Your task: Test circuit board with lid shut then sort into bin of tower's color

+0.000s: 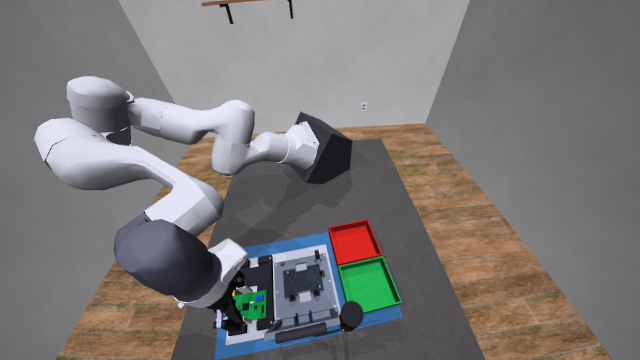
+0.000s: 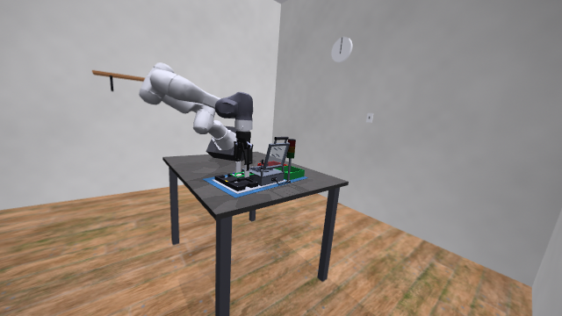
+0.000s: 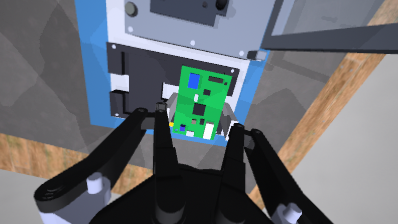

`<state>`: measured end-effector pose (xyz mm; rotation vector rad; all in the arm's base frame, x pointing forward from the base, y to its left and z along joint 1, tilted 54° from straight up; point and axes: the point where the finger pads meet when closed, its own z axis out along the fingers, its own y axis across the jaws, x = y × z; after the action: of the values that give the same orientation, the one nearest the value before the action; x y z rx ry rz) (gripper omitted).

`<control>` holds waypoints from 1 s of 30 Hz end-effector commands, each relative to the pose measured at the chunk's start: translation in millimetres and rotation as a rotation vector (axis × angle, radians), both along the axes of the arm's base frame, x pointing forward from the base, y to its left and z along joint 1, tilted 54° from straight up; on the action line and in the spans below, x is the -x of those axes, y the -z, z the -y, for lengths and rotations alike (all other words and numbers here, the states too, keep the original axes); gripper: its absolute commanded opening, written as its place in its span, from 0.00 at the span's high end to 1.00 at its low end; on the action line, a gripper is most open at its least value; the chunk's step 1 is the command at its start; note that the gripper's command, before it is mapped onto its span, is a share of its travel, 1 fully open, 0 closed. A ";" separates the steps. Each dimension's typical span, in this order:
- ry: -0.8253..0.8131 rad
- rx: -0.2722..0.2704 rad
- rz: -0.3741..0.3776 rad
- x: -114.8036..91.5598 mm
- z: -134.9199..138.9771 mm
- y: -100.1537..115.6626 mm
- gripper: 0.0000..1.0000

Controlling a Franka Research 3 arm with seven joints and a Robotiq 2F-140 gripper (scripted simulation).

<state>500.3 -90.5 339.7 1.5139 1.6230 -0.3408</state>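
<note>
The green circuit board (image 1: 251, 305) (image 3: 202, 102) sits between my fingers, face up, a little above the black tray (image 1: 256, 280) (image 3: 145, 85). Its white connector end (image 3: 208, 131) points toward my wrist. My gripper (image 3: 199, 105) (image 1: 231, 311) (image 2: 241, 168) points straight down over the tray's near pocket and is shut on the board's two long sides. The grey tester (image 1: 304, 287) (image 3: 189, 22) stands just right of the tray. Its dark plate (image 1: 302, 280) is bare and its clear lid (image 2: 277, 154) (image 3: 330, 25) stands open.
The red bin (image 1: 354, 242) and the green bin (image 1: 369, 285) stand right of the tester on the blue mat. The signal tower (image 1: 351, 315) (image 2: 291, 147) stands at the tester's near right corner. The lid's handle (image 1: 300, 332) lies along the near edge. The arm's black base (image 1: 327, 150) is at the far end of the table.
</note>
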 end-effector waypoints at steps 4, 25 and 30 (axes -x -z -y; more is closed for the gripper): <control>0.005 0.006 -0.011 14.2 -18.8 -17.8 0.54; 0.005 0.006 -0.011 21.6 -32.3 -29.0 0.54; 0.005 0.006 -0.011 21.6 -32.3 -29.0 0.54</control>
<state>479.3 -59.0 367.6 1.5174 1.6210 -0.3550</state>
